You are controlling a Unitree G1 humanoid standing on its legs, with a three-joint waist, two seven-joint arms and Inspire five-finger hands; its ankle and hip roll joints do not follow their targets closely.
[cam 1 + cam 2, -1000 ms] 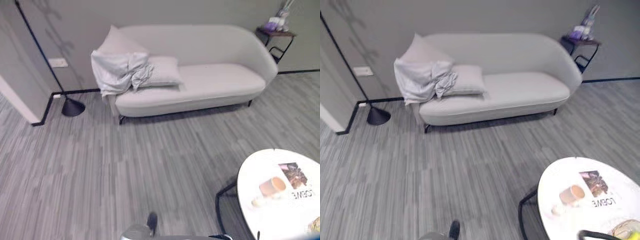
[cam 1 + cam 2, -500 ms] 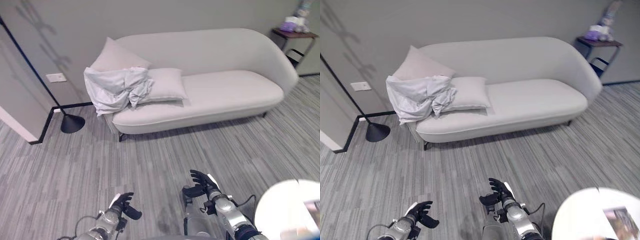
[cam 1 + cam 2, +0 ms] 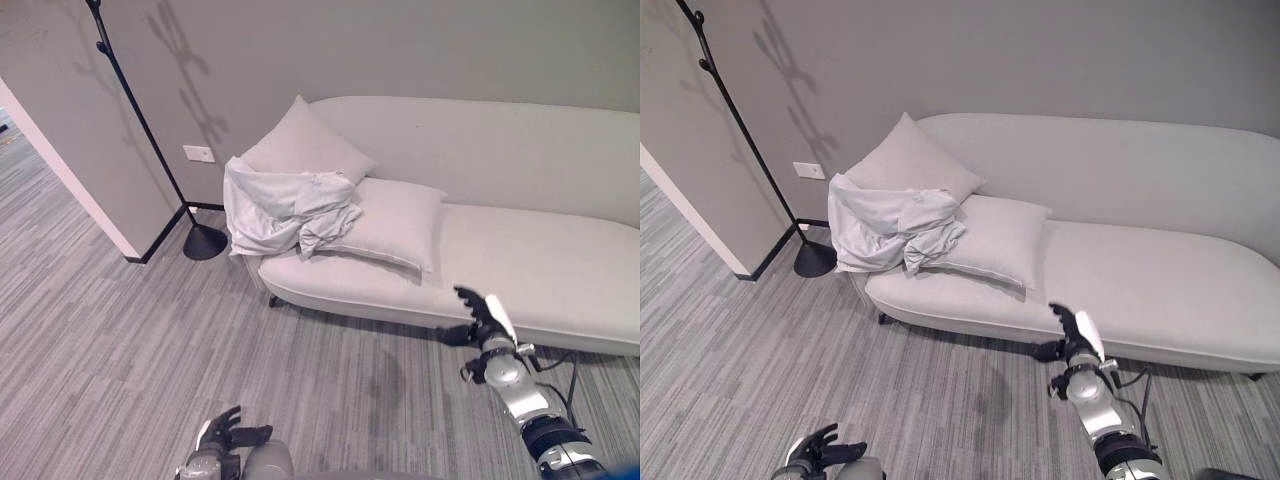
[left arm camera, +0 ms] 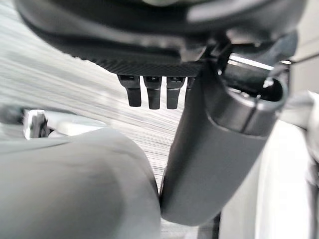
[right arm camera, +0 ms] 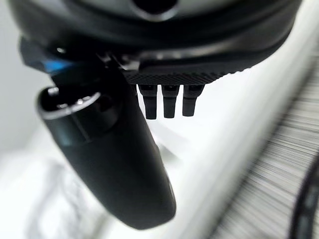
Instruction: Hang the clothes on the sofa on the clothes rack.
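On the sofa's [image 3: 520, 270] left end, white clothes [image 3: 285, 205] lie crumpled against two pillows. Right hand [image 3: 482, 318] raised before the seat, fingers spread; left hand [image 3: 222, 436] low, fingers relaxed. Rack pole [image 3: 140, 115] beside.

Clothes [image 3: 285, 205] heaped on sofa's [image 3: 560, 270] left end, against two pillows [image 3: 390, 222]. Clothes rack [image 3: 150, 140] stands on floor, left of sofa, by wall corner.
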